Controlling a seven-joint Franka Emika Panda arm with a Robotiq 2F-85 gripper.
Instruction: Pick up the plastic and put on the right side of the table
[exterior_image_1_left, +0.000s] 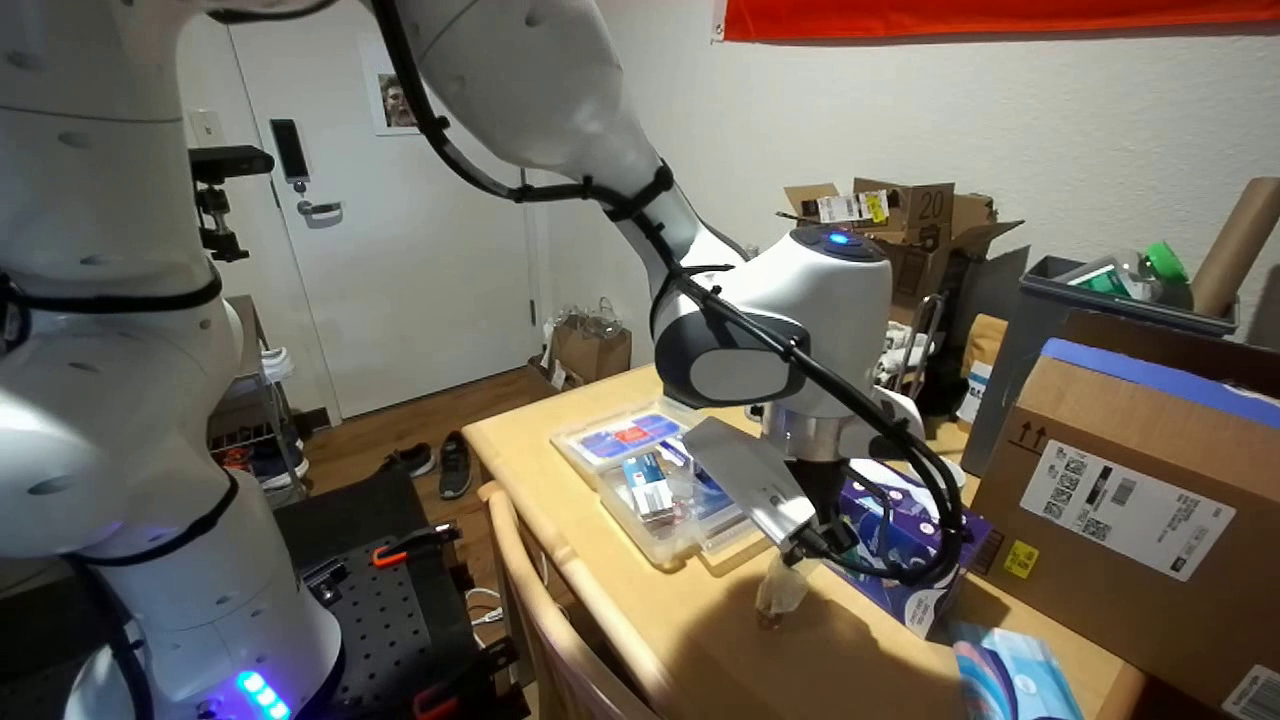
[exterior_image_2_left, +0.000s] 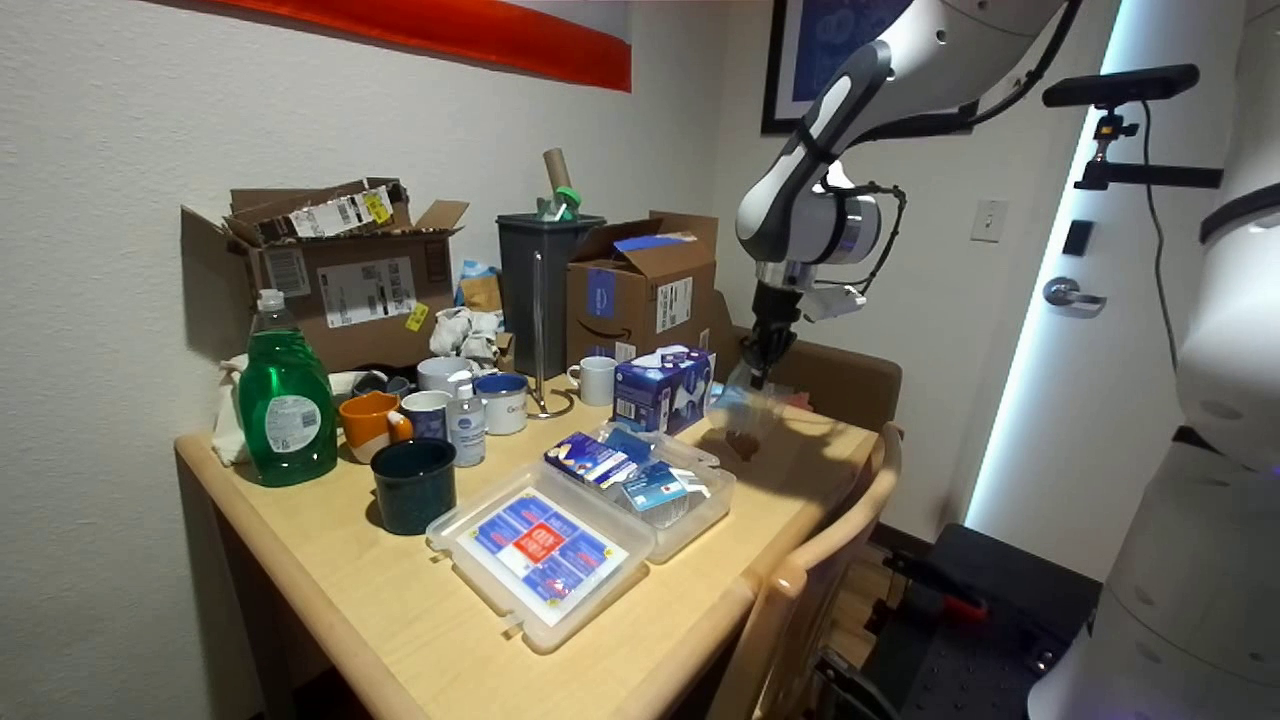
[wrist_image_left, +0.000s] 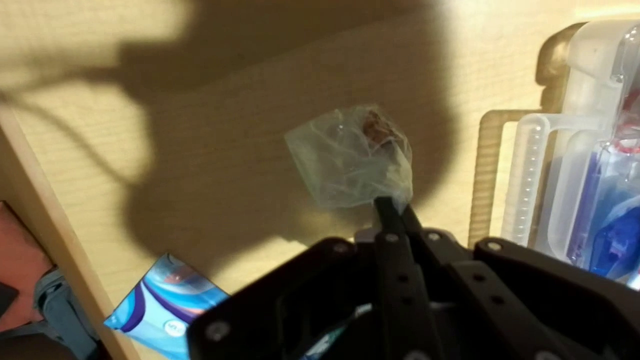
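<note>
A clear, crumpled plastic bag (wrist_image_left: 345, 160) with a brown bit inside hangs from my gripper (wrist_image_left: 396, 204) in the wrist view. The gripper is shut on one edge of the bag. In both exterior views the plastic (exterior_image_1_left: 782, 588) (exterior_image_2_left: 752, 405) hangs below the gripper (exterior_image_1_left: 795, 553) (exterior_image_2_left: 758, 380), with its brown end lowest. I cannot tell whether that end touches the table. The light-brown wooden table (exterior_image_1_left: 530, 432) (exterior_image_2_left: 380, 610) lies underneath, and my arm's shadow falls on it.
An open clear plastic case (exterior_image_1_left: 675, 550) (exterior_image_2_left: 640, 575) lies near the gripper. A purple box (exterior_image_1_left: 905, 575) (exterior_image_2_left: 640, 400) and a large cardboard box (exterior_image_1_left: 1110, 600) (exterior_image_2_left: 640, 290) stand beside it. A blue packet (wrist_image_left: 170, 305) lies close by. Mugs and a green bottle (exterior_image_2_left: 288, 400) are farther away. A chair (exterior_image_1_left: 530, 590) lines the edge.
</note>
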